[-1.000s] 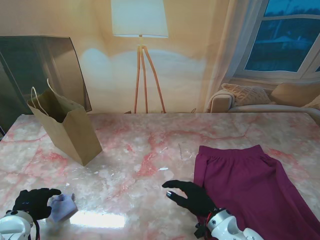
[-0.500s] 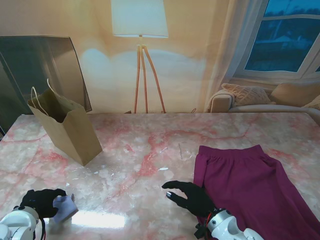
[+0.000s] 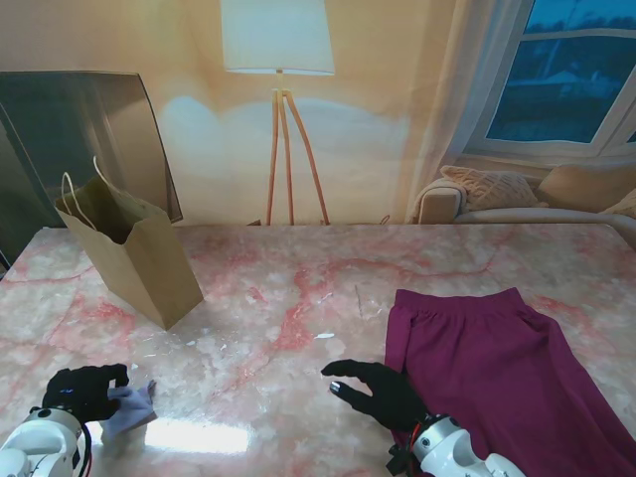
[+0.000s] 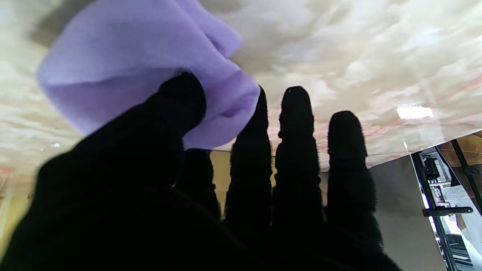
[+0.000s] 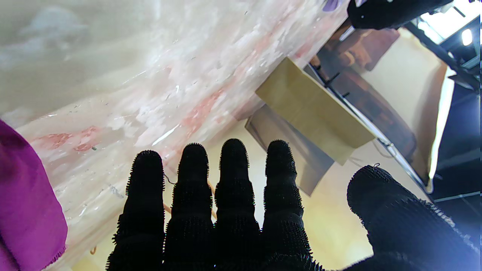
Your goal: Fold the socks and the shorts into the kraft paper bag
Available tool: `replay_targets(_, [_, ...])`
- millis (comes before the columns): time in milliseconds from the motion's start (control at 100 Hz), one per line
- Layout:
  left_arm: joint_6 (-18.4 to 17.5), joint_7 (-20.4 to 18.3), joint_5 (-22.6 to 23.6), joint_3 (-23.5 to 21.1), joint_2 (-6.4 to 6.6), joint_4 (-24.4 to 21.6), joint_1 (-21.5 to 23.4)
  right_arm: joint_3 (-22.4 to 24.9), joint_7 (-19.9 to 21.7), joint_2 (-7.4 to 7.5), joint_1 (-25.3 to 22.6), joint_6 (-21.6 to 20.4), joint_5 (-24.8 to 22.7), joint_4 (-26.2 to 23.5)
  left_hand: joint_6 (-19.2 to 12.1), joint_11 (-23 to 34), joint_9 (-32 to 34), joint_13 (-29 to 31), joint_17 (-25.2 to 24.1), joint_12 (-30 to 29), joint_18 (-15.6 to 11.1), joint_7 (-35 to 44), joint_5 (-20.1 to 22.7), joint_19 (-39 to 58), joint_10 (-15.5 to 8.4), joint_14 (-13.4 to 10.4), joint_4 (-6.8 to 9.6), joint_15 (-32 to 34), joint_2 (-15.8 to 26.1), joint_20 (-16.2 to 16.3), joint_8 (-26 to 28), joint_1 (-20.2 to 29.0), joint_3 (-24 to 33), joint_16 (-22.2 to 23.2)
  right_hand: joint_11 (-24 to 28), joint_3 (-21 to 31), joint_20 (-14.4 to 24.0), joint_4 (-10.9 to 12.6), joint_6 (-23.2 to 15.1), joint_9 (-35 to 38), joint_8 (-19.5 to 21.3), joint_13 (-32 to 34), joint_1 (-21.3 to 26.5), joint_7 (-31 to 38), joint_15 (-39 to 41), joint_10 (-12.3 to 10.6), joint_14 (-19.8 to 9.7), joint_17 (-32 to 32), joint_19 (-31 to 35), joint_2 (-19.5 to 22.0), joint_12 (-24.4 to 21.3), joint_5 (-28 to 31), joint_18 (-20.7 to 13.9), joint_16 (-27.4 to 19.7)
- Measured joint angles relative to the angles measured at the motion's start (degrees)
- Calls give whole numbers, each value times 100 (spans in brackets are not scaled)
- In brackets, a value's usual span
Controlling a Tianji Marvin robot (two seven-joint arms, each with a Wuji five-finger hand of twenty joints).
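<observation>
My left hand (image 3: 81, 390), in a black glove, sits near the table's front left corner and pinches a lavender sock (image 3: 129, 405) between thumb and index finger. The left wrist view shows the sock (image 4: 143, 71) bunched over the thumb, just off the marble. The kraft paper bag (image 3: 134, 250) stands open and tilted at the far left. Magenta shorts (image 3: 497, 373) lie flat on the right side. My right hand (image 3: 383, 391) hovers open beside the shorts' left edge, fingers straight, holding nothing. In the right wrist view the shorts (image 5: 26, 210) and the bag (image 5: 312, 113) show past the fingers.
The pink marble table (image 3: 298, 298) has a bright glare patch near the front left. A dark panel (image 3: 89, 129) leans behind the bag. A floor lamp and a sofa stand beyond the table's far edge.
My left hand has shifted slightly right and farther from me, closing its grip on the lavender sock and bunching it. The right hand has stayed still.
</observation>
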Motion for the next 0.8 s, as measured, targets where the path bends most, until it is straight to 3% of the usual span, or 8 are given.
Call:
replay_targets(90, [-18, 211, -11, -34, -27, -76, 49, 0, 12, 3, 1, 0, 4, -2, -1, -55, 455, 165, 52, 921, 5, -23, 75, 129, -120, -23, 0, 327, -95, -49, -202, 0, 21, 189, 0, 0, 0, 0, 0, 0, 0, 0, 0, 0, 2, 0, 0, 1, 0, 1, 0, 1, 0, 0])
replay_targets(160, [-39, 429, -17, -53, -47, -135, 81, 1, 20, 4, 0, 0, 6, -4, 16, -56, 633, 210, 53, 1214, 74, -146, 201, 144, -120, -24, 0, 422, -95, -50, -530, 0, 23, 251, 0, 0, 0, 0, 0, 0, 0, 0, 0, 0, 3, 0, 0, 1, 1, 1, 0, 1, 0, 0])
replay_targets(320, [-125, 565, -137, -84, -82, -407, 176, 9, 24, 5, -2, 0, 7, -9, 14, -228, 922, 291, 51, 1269, 148, -700, 993, 159, -109, -24, -33, 470, -130, -50, -1734, 198, 25, 253, 1, 0, 1, 0, 0, 1, 0, 0, 1, 0, 4, 0, 0, 1, 1, 1, 0, 9, 0, 51])
replay_targets(420, [-208, 628, -88, -63, -87, -527, 199, 12, 24, 6, -2, -1, 7, -9, 67, -314, 988, 344, 67, 1227, 150, -863, 1240, 207, -106, -24, -35, 480, -75, -50, -2365, 286, -4, 253, 1, 0, 1, 0, 0, 1, 0, 0, 1, 0, 4, 0, 1, 1, 1, 1, 0, 9, 0, 54])
replay_targets(480, [-253, 683, -75, -29, -87, -562, 197, 14, 24, 6, -2, -2, 7, -9, 73, -342, 1061, 344, 107, 1179, 156, -914, 1327, 253, -106, -24, -136, 481, -75, -51, -2552, 335, -20, 253, 1, 0, 1, 0, 0, 1, 0, 0, 1, 0, 4, 0, 1, 1, 1, 1, 0, 9, 0, 54])
replay_targets(800, [-492, 1124, -125, 203, -108, -861, 256, 32, 18, 7, -28, -1, 3, -16, 75, -374, 1283, 556, 256, 1024, 176, -922, 1475, 387, -108, -24, -138, 671, -143, -51, -2968, 332, -21, 253, 10, -2, 1, 0, 0, 2, 0, 0, 50, 0, 5, 0, 7, 2, 1, 4, 3, 9, 3, 55])
